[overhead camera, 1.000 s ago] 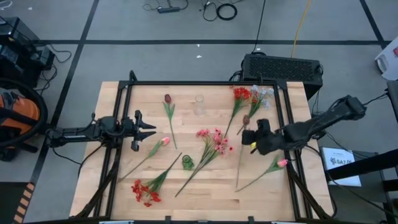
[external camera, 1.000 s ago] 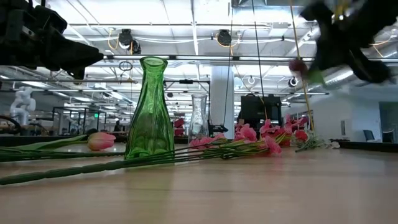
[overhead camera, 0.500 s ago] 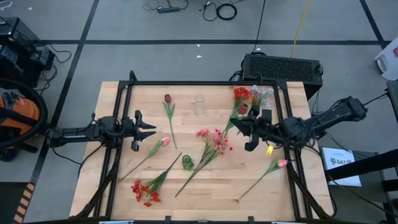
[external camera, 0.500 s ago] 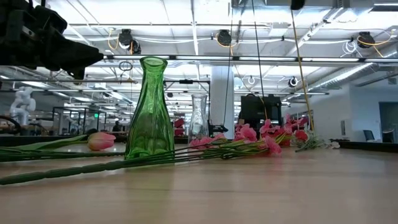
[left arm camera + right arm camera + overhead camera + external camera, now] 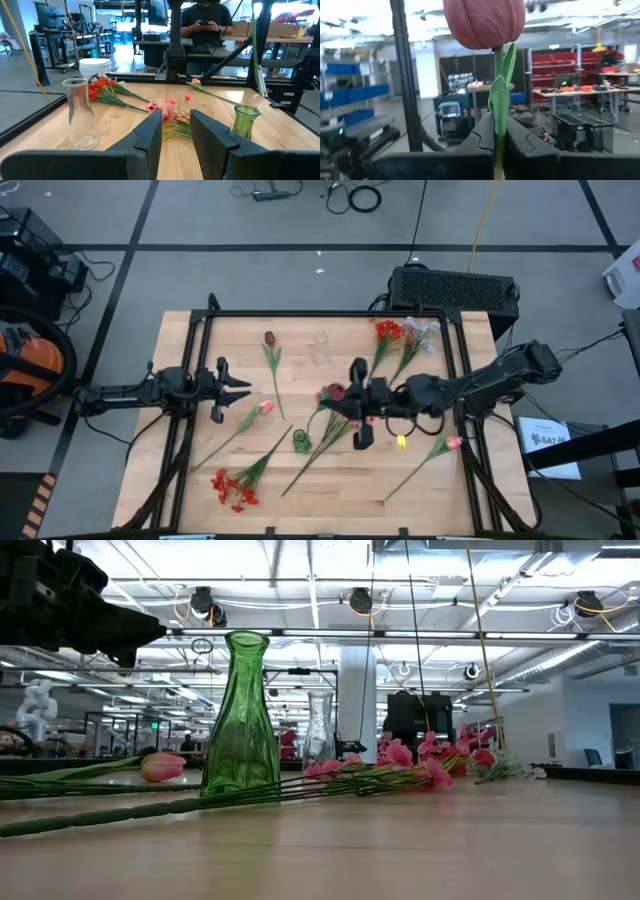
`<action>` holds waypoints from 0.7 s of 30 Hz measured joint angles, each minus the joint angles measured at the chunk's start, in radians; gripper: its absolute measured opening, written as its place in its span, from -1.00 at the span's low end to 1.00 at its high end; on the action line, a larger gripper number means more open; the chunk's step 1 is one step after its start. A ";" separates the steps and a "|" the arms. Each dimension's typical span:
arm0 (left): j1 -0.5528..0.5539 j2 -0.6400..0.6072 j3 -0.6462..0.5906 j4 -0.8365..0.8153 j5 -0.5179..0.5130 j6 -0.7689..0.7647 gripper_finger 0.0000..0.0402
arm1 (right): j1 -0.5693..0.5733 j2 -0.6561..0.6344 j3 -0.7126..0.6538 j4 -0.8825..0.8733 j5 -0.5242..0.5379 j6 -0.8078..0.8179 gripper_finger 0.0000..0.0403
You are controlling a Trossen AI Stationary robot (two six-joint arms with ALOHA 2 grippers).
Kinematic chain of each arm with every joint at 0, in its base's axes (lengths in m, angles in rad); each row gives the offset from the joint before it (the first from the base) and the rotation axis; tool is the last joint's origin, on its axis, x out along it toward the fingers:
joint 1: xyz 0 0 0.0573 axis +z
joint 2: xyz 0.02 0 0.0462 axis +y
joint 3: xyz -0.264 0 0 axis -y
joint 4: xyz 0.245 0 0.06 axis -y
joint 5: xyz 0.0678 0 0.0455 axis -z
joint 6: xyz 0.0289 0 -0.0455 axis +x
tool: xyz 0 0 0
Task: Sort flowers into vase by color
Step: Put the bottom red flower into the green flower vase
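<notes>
The right pincer (image 5: pixel 358 402) is clenched on the stem of a dark maroon tulip (image 5: pixel 484 22), which is held above the middle of the table (image 5: pixel 470 480), near the green vase (image 5: pixel 301 442) and over the pink spray (image 5: pixel 340 412). The left pincer (image 5: pixel 244 387) is parked at the table's left side, its fingers (image 5: pixel 150 132) parted and nothing grasped. The remaining flowers (image 5: pixel 233 486) are scattered flat on the table.

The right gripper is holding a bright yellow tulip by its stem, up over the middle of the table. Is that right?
Not quite. The tulip clamped in the right gripper is dark maroon, not yellow; the right wrist view shows it. The rest holds: gripped by its stem, above the table's middle.
</notes>
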 joint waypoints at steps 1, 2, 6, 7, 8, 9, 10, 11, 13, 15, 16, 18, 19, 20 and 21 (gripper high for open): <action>0.000 0.000 0.000 0.000 0.000 0.000 -0.46 | 0.000 0.017 0.026 -0.024 -0.003 -0.002 -1.00; 0.000 0.000 0.000 0.000 0.000 0.000 -0.46 | -0.002 0.033 0.048 -0.047 -0.010 -0.006 -1.00; 0.000 0.000 0.000 0.000 0.000 0.000 -0.46 | -0.012 0.094 0.100 -0.070 -0.049 -0.017 -1.00; 0.000 0.000 0.000 0.000 0.000 0.000 -0.46 | -0.014 0.107 0.102 -0.069 -0.050 -0.017 -1.00; 0.000 0.000 0.000 0.000 0.000 0.000 -0.46 | -0.019 0.118 0.102 -0.068 -0.050 -0.017 -1.00; 0.000 0.000 0.000 0.000 0.000 0.000 -0.46 | -0.025 0.126 0.102 -0.068 -0.050 -0.014 -1.00; 0.000 0.000 0.000 0.000 0.000 0.000 -0.46 | -0.030 0.136 0.102 -0.068 -0.049 -0.008 -1.00; 0.000 0.000 0.000 0.000 0.000 0.000 -0.46 | -0.036 0.144 0.102 -0.066 -0.049 0.000 -1.00; 0.000 0.000 0.000 0.000 0.000 0.000 -0.46 | -0.046 0.162 0.102 -0.048 -0.050 0.005 -1.00; 0.000 0.000 0.000 0.000 0.000 0.000 -0.46 | -0.053 0.181 0.102 -0.041 -0.050 0.005 -1.00; 0.000 0.000 0.000 0.000 0.000 0.000 -0.46 | -0.057 0.190 0.102 -0.038 -0.051 0.010 -1.00; 0.000 0.000 0.000 0.000 0.000 0.000 -0.46 | -0.059 0.204 0.102 -0.033 -0.053 0.024 -1.00; 0.000 0.000 0.000 0.000 0.000 0.000 -0.46 | -0.059 0.205 0.102 -0.028 -0.053 0.033 -1.00; 0.000 0.000 0.000 0.000 0.000 0.000 -0.46 | -0.059 0.204 0.102 -0.022 -0.053 0.035 -1.00; 0.000 0.000 0.000 0.000 0.000 0.000 -0.46 | -0.059 0.200 0.102 -0.013 -0.053 0.035 -1.00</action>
